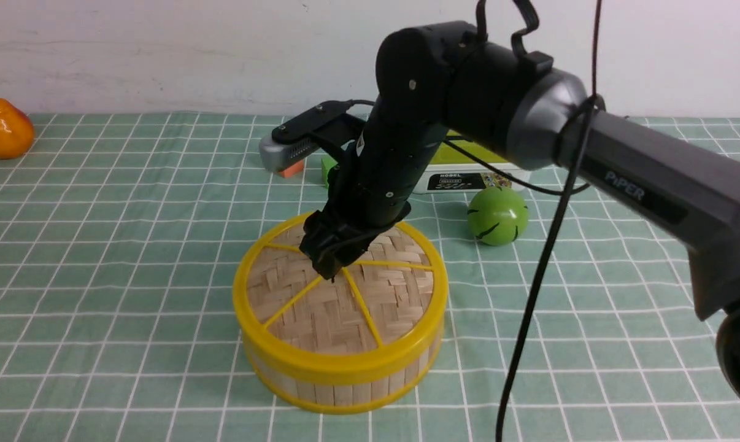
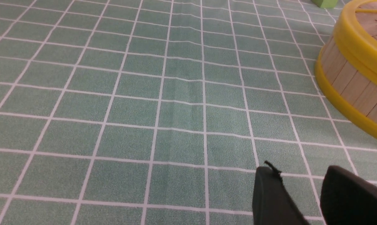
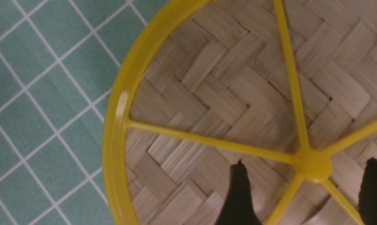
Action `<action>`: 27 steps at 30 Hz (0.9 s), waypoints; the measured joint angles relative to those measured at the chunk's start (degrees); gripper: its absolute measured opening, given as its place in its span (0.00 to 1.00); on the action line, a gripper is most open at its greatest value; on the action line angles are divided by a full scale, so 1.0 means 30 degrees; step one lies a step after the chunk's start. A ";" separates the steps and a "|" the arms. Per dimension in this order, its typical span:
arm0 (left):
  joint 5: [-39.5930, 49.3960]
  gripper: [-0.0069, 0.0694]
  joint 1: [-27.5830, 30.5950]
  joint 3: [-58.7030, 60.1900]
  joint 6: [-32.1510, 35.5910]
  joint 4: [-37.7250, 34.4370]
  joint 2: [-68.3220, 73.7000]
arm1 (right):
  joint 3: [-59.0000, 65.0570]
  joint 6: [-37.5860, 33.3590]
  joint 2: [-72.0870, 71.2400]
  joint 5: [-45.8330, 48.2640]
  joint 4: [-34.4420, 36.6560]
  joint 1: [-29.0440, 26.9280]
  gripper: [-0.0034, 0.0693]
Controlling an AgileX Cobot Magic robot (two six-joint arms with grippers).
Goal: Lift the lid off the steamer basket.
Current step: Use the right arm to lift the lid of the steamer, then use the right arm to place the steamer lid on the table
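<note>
The lid looks light and stiff; its knob is the hold. The right tool stands open around it, empty.

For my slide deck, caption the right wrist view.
Right claw open astride the central knob of the woven-bamboo lid, not yet closed.

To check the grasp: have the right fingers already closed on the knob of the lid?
No, the right fingers stand apart from the knob, one on each side.
</note>
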 joint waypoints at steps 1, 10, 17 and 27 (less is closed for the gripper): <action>0.0000 0.40 0.0000 0.0000 0.0000 0.0000 0.0000 | 0.0000 0.0000 0.0098 -0.0354 0.0069 0.0000 0.62; 0.0000 0.40 0.0000 0.0000 0.0000 0.0000 0.0000 | -0.0021 0.0000 0.0545 -0.0994 0.0123 0.0000 0.32; 0.0000 0.40 0.0000 0.0000 0.0000 0.0000 0.0000 | -0.0185 0.0491 0.0600 -0.0975 -0.0134 -0.0018 0.15; 0.0000 0.40 0.0000 0.0000 0.0000 0.0000 0.0000 | -0.2623 0.0506 -0.2631 0.1861 -0.2191 -0.0112 0.16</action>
